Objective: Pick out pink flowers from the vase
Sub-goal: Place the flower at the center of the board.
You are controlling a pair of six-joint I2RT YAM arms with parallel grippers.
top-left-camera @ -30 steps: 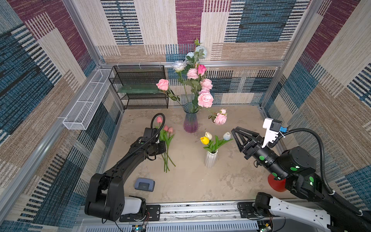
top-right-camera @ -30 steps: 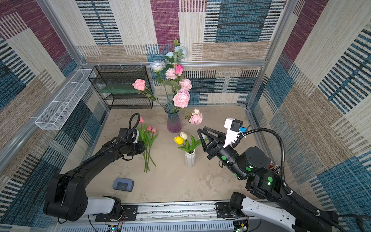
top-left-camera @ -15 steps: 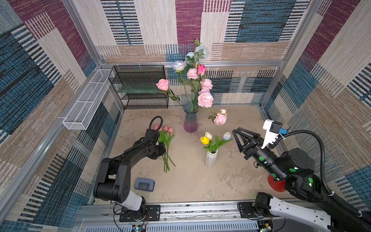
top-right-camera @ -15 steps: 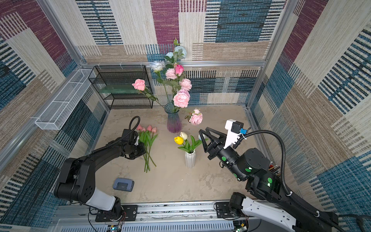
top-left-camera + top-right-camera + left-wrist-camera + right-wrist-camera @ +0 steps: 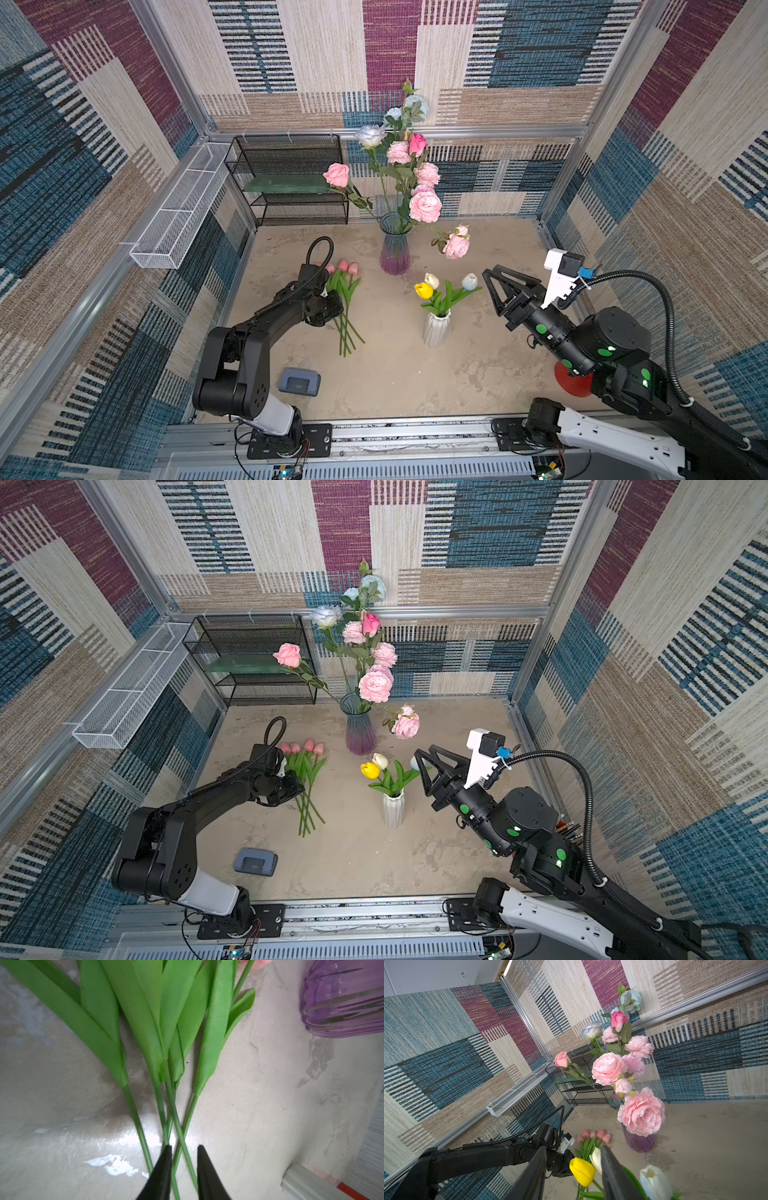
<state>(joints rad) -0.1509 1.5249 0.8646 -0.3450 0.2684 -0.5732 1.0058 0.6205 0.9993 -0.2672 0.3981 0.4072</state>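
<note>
Purple vase point(image 5: 394, 249): ribbed glass, upright on the table. It holds the tall bunch, with pink roses and peony heads point(image 5: 424, 206) below white and pale blue roses point(image 5: 370, 135).
White vase point(image 5: 435, 330): fluted, in front of the purple vase toward the right arm. It holds a yellow tulip point(image 5: 424, 290) and two white tulips point(image 5: 470, 281).
Pink tulips point(image 5: 343, 266): flat on the table just beside the purple vase, on the left arm's side, with heads toward the back wall and stems fanned and crossing.
Look of the pink flowers: the tulips are small, smooth and closed. The vase blooms are larger, ruffled and pale pink, except one deep pink rose point(image 5: 417, 143). One drooping head point(image 5: 456, 245) hangs low on the purple vase's right-arm side.
Left gripper point(image 5: 184, 1147): low over the tulip stems, fingers parted wider than the stems passing between them, clamping nothing.
Right gripper point(image 5: 574, 1148): in the air in front of the purple vase, near the white vase, fingers spread with nothing in them.
</note>
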